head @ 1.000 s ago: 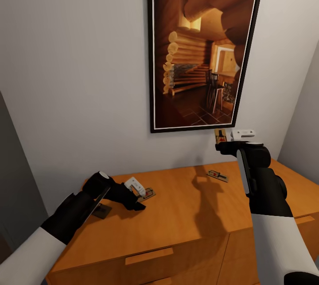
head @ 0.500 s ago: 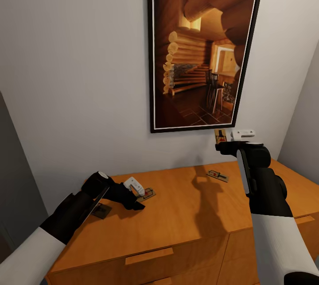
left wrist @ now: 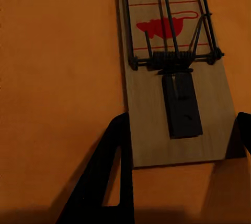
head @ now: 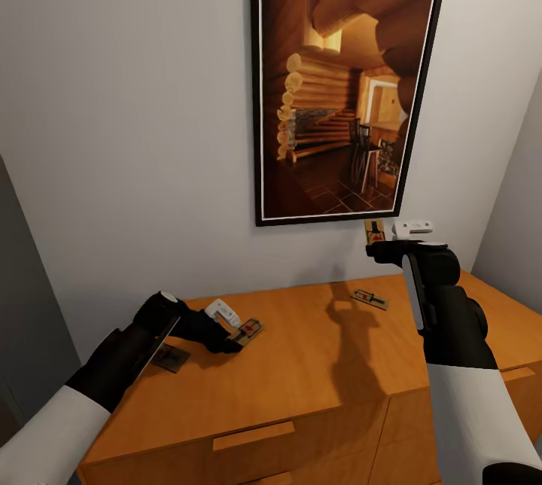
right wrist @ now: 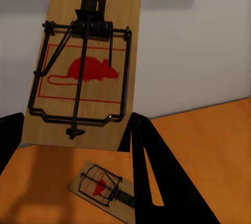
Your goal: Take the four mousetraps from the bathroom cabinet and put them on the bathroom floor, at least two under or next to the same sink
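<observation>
The orange-brown cabinet (head: 316, 387) carries three mousetraps on its top. One mousetrap (head: 247, 331) (left wrist: 175, 78) lies flat, and my left gripper (head: 229, 330) (left wrist: 180, 130) is shut on its near end, fingers (left wrist: 112, 182) against both long edges. A second mousetrap (head: 172, 357) lies in shadow beside my left forearm. The third mousetrap (head: 369, 298) (right wrist: 104, 190) lies towards the back right. My right gripper (head: 384, 235) (right wrist: 78, 125) is raised in front of the wall, above the cabinet, shut on another mousetrap (head: 374, 230) (right wrist: 86, 62). The bathroom floor and the sink are out of view.
A large framed picture (head: 342, 82) of a log interior hangs on the grey wall just behind the raised right gripper. Bar handles (head: 252, 436) mark the drawer fronts below the cabinet's front edge. A second wall closes in at the right.
My left arm has drawn slightly back and to the left, and the mousetrap at its fingers has shifted a little with it. The right arm and its mousetrap have not moved.
</observation>
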### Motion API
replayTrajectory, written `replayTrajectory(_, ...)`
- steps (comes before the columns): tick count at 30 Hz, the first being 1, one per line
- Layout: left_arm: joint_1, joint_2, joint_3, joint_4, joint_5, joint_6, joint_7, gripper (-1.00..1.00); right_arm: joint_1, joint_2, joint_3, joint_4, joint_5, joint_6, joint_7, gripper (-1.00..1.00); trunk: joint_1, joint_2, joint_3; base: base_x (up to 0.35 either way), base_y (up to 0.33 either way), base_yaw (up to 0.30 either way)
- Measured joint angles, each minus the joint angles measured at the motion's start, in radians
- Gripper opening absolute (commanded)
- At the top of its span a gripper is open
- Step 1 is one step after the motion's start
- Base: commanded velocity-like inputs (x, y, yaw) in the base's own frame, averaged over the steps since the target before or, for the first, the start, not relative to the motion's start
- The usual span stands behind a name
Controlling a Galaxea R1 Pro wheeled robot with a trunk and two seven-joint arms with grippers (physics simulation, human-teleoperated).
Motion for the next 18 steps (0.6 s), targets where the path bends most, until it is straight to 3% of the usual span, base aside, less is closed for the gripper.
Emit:
replayTrajectory(10,0.0,-0.003,0.003,0.002,-0.009,-0.003,0.002,-1.0,0.001,0.0,0.0,0.0,0.0,0.0,0.0,-1.0,0.0,0.0,0.0,0.0,0.0,0.0)
replayTrajectory(11,0.0,-0.006,0.003,-0.016,-0.024,-0.006,0.002,-1.0,0.001,0.0,0.001,0.0,0.0,0.0,0.0,-1.0,0.0,0.0,0.0,0.0,0.0,0.0)
replayTrajectory(14,0.0,-0.014,0.008,-0.128,-0.021,0.009,0.002,-1.0,0.001,0.0,0.001,0.0,0.0,0.0,0.0,-1.0,0.0,0.0,0.0,0.0,0.0,0.0)
replayTrajectory(15,0.0,-0.016,0.026,-0.185,-0.02,0.029,0.0,-1.0,0.001,0.0,0.001,0.0,0.0,0.0,0.0,-1.0,0.0,0.0,0.0,0.0,0.0,0.0)
replayTrajectory(18,0.0,-0.017,0.071,-0.231,-0.025,0.058,-0.002,-1.0,0.0,0.0,0.002,0.0,0.0,0.0,0.0,-1.0,0.0,0.0,0.0,0.0,0.0,0.0)
